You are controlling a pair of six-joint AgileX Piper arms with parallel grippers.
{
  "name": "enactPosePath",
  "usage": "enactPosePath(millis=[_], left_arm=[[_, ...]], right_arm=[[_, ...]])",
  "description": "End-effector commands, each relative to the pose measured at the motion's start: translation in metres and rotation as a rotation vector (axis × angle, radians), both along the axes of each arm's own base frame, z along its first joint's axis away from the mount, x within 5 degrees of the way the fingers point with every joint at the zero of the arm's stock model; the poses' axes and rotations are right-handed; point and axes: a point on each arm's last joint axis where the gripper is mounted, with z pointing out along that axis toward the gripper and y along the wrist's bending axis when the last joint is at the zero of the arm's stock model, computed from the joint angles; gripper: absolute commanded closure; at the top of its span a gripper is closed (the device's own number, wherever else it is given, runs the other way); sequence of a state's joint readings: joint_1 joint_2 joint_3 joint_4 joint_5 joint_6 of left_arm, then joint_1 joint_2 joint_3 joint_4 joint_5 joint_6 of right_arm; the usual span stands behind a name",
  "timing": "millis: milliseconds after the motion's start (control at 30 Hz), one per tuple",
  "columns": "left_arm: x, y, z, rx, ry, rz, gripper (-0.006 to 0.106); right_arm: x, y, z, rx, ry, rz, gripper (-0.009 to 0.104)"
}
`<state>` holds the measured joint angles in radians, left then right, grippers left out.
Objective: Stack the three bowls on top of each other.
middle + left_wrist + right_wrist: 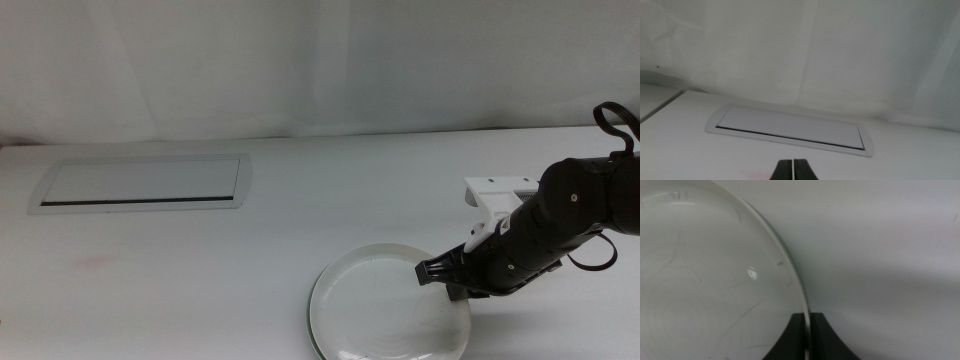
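A pale round bowl (385,305) lies near the table's front edge, right of centre. A thin mint green rim (309,318) shows under its left side, so it rests on a green bowl. How many bowls the stack holds I cannot tell. My right gripper (443,272) comes in from the right and is shut on the pale bowl's right rim. In the right wrist view, the bowl rim (790,275) runs down between the two dark jaws of the right gripper (807,325). My left gripper (793,167) is shut on nothing, out of the middle view, and faces the white panel.
A flat white rectangular panel (143,183) with a dark slot lies at the back left, also seen from the left wrist as the panel (790,126). A white curtain hangs behind the table. A faint pink smudge (95,262) marks the tabletop at the left.
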<state>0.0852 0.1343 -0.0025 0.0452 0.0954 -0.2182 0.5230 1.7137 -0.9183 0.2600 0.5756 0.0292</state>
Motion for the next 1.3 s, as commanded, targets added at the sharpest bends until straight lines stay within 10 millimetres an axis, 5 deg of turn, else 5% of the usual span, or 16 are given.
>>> enactPosePath(millis=[0, 133, 300, 567, 700, 767, 933, 1100, 1267], left_arm=[[-0.001, 0.000, -0.013, -0.012, 0.028, 0.004, 0.103], [-0.001, 0.000, -0.013, -0.012, 0.028, 0.004, 0.103], [-0.001, 0.000, -0.013, -0.013, 0.032, 0.005, 0.103], [-0.001, 0.000, -0.013, -0.012, 0.028, 0.005, 0.103], [-0.001, 0.000, -0.013, -0.012, 0.028, 0.005, 0.103], [-0.001, 0.000, -0.013, -0.012, 0.028, 0.005, 0.103], [-0.001, 0.000, -0.013, -0.012, 0.028, 0.005, 0.103], [-0.001, 0.000, -0.013, -0.012, 0.028, 0.005, 0.103], [-0.001, 0.000, -0.013, -0.012, 0.028, 0.005, 0.103]], right_arm=[[0.000, 0.001, -0.002, -0.007, -0.007, 0.011, 0.098], [0.003, 0.003, 0.001, 0.004, -0.028, 0.013, 0.072], [0.011, 0.008, 0.020, 0.021, -0.070, 0.034, -0.008], [0.027, -0.003, 0.087, -0.045, -0.314, 0.096, -0.008], [0.037, -0.048, 0.135, -0.133, -0.478, -0.049, -0.008], [0.036, -0.096, 0.163, -0.213, -0.561, -0.159, -0.008], [0.016, -0.167, 0.191, -0.337, -0.592, -0.268, -0.008], [-0.016, -0.175, 0.213, -0.256, -0.743, -0.321, -0.008], [-0.064, -0.173, 0.212, -0.209, -0.904, -0.325, -0.006]])
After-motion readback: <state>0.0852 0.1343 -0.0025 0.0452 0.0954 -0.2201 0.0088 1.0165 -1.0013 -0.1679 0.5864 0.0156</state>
